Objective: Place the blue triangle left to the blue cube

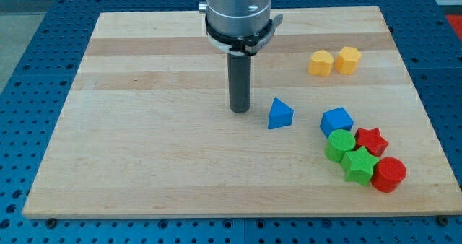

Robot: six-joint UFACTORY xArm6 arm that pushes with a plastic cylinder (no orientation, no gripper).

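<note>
— Can you read any text, label, brand or number here?
— No, you'll find nothing legible. The wooden board is bare grain, the blocks carry plain colour only, and the arm's housing shows you no readable mark.

My arm's upper housing cut off by the view's top edge; only collar and rod show. Green cylinder partly covers the blue cube's lower face. Green star overlaps the red star's lower edge and the red cylinder's left side. Two yellow blocks too small to settle exact shapes. Board's far edge hidden behind my housing.
</note>
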